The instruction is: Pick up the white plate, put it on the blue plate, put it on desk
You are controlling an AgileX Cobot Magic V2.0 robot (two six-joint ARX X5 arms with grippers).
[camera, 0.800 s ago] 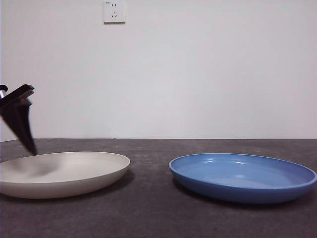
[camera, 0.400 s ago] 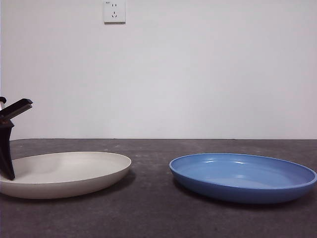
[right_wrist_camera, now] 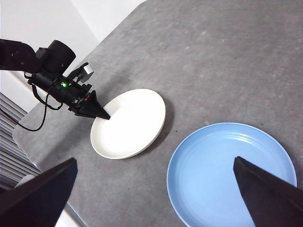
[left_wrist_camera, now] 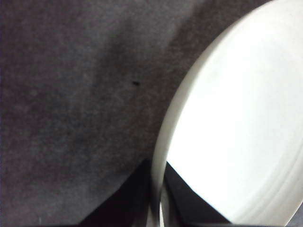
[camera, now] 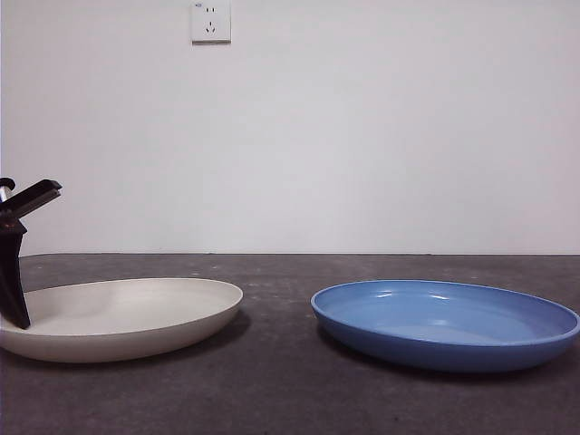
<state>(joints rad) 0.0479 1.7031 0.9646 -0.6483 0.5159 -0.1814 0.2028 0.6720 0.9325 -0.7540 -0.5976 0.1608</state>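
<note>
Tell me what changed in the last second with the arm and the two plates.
The left gripper swung down from a tilt above the white plate to straddle its outer rim, one jaw inside and one outside, where it has sat for the last half second. The plate nudged slightly toward the blue plate. The blue plate stayed put on the desk.

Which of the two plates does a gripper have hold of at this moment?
The white plate: the left gripper has its rim pinched between the jaws. The blue plate sits apart on the desk, untouched.
</note>
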